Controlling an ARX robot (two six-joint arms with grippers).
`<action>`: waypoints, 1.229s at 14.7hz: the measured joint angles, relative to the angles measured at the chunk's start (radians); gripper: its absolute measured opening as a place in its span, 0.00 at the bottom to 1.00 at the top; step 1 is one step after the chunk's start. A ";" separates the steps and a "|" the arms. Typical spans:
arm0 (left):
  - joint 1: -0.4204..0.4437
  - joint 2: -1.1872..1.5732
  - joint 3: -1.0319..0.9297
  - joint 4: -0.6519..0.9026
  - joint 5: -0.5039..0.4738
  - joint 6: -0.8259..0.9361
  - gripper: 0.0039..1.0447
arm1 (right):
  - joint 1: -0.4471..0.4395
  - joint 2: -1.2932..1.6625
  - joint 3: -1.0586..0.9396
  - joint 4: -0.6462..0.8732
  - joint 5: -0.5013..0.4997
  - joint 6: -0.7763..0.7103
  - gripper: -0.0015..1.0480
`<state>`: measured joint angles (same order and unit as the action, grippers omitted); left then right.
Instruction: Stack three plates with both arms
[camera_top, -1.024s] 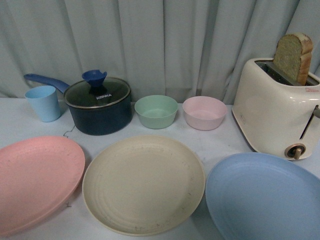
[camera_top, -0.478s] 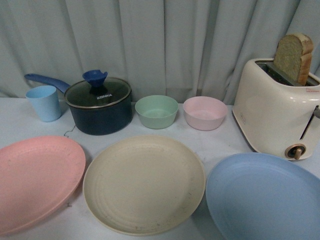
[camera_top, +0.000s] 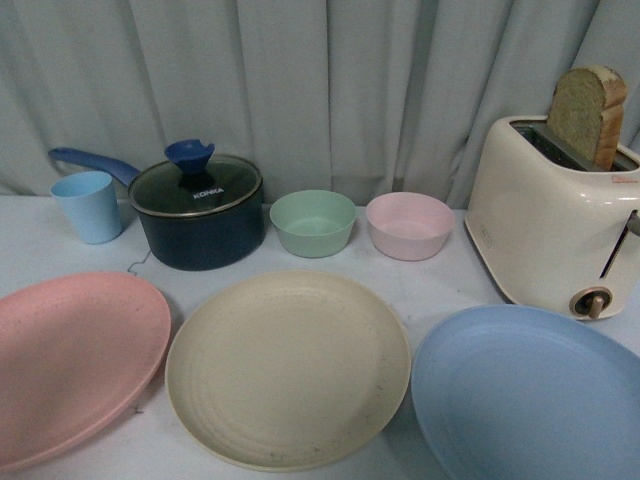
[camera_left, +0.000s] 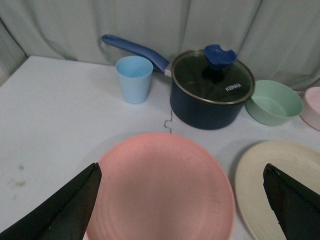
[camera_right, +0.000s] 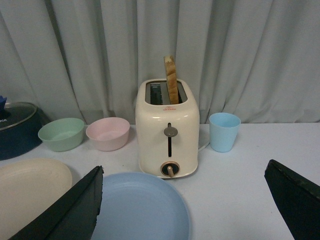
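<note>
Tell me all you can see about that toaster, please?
The toaster is cream, smooth and glossy, with rounded corners. It stands upright on the white table, on the robot's right, just behind the blue plate; whether they touch is unclear. One bread slice stands upright in a top slot, sticking well out. Its end face has a slider high in a vertical slot and a round knob below.

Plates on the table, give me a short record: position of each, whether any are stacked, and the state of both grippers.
pink plate: left of the row, flat on the table
cream plate: middle, flat
light blue plate: right, in front of the toaster
stacked: none yet
left gripper: open, empty, aimed at the pink plate
right gripper: open, empty, pointing toward the toaster
</note>
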<state>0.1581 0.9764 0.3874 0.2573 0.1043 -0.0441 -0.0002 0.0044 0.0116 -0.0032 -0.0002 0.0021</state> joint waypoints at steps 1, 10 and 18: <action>0.022 0.143 0.061 0.083 0.028 0.039 0.94 | 0.000 0.000 0.000 0.000 0.000 0.000 0.94; 0.218 0.848 0.308 0.264 0.100 0.178 0.94 | 0.000 0.000 0.000 0.000 0.000 0.000 0.94; 0.304 1.049 0.270 0.419 0.104 0.092 0.94 | 0.000 0.000 0.000 0.000 0.000 0.000 0.94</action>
<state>0.4622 2.0258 0.6571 0.6765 0.2085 0.0475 -0.0002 0.0044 0.0116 -0.0036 -0.0002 0.0021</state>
